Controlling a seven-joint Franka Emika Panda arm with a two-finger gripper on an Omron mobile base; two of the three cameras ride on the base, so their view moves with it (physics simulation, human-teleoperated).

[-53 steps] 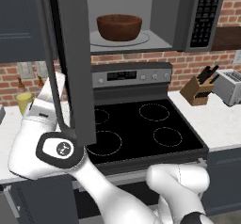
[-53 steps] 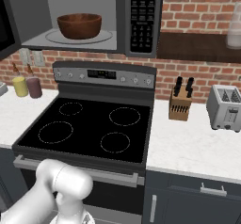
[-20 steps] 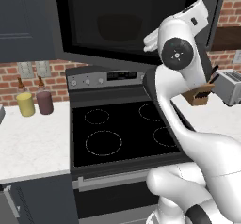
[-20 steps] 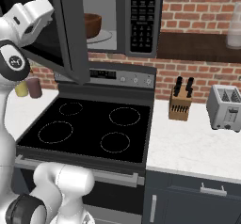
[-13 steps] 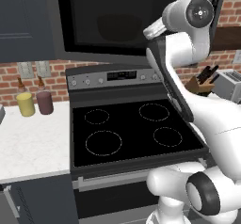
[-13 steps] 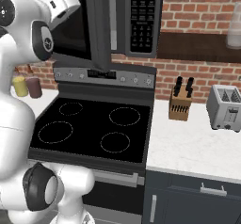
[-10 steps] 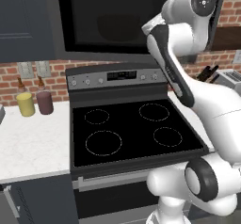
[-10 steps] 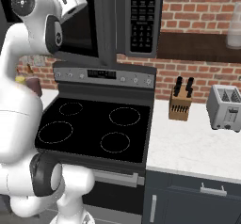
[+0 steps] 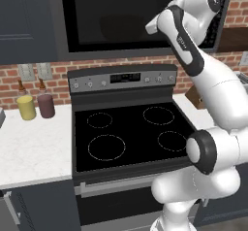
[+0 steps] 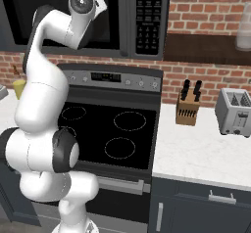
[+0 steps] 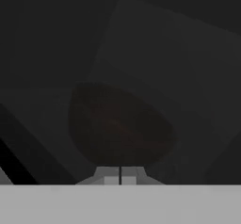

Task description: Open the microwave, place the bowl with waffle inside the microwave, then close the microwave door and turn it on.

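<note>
Item: microwave, over-range unit, dark grey, mounted above the black stove.

Door: microwave door stands flush with the frame in both base views, black glass facing the room. Judged closed.

Contents: bowl, a dim brown rounded shape seen through the dark glass in the hand view, sitting inside the cavity (the waffle cannot be made out through the tint).

Arm: raised high in front of the appliance, gripper held close against the glass. Jaws clenched tight on nothing, tips pressed together at the bottom of the hand view.

Keypad: black keypad strip on the right of the unit, just beside the door; the hand is off to its left, apart from it.

Surroundings: yellow cup and mauve cup on the left tabletop; knife block and toaster on the right tabletop.

Progress, as judged: opening, loading and closing look done. Remaining: turning the unit on, which would call for the hand to shift right to the keypad and press a button.
</note>
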